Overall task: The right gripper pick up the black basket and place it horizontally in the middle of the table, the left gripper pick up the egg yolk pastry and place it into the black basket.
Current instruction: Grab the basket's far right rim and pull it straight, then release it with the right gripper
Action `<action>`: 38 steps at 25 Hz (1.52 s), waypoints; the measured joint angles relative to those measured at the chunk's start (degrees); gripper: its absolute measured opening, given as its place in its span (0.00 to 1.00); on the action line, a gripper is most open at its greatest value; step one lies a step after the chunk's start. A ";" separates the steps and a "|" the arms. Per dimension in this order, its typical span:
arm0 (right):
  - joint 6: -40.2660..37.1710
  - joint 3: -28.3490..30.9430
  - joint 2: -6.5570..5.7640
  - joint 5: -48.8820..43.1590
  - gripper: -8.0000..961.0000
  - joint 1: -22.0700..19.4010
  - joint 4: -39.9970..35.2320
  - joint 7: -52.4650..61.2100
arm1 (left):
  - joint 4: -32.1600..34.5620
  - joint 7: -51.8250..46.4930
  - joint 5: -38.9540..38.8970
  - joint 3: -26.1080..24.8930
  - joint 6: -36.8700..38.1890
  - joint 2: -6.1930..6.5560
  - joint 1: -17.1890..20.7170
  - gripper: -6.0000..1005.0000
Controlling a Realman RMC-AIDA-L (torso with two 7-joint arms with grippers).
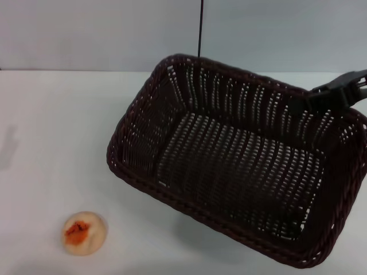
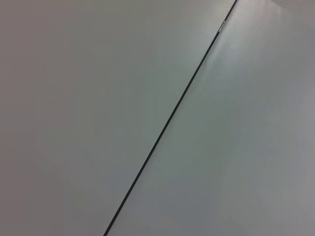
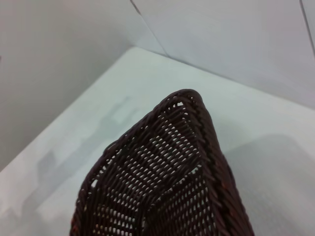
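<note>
Even, diffuse overhead light, no glare. Soft shadow under the black basket (image 1: 241,166) near the table (image 1: 51,143) front edge (faint one at left edge). Wrist views slightly soft.

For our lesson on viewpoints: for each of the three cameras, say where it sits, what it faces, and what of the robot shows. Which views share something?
Head view: from the robot's head, looking down at the table, basket, pastry; the right pincer shows at the basket's far right rim.
Left wrist view: faces blank wall panels with a dark seam; no robot parts show.
Right wrist view: just over the basket, facing the table; no fingers visible.
Shared: head and right wrist both show basket and table.
</note>
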 joint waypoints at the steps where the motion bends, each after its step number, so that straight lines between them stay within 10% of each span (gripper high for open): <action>1: -0.63 0.60 -0.15 0.18 0.20 0.16 -0.09 -1.00 | 0.00 -0.02 0.00 -0.01 -0.04 0.00 -0.20 0.81; 13: -6.55 0.48 -2.23 1.21 0.21 3.84 -0.34 -22.78 | 0.00 -0.61 0.06 0.04 -1.20 0.04 -1.15 0.81; 38: 0.18 -4.94 1.38 -0.65 0.22 4.38 3.07 -39.29 | 0.00 -1.53 0.34 6.27 -1.47 -0.06 -2.06 0.81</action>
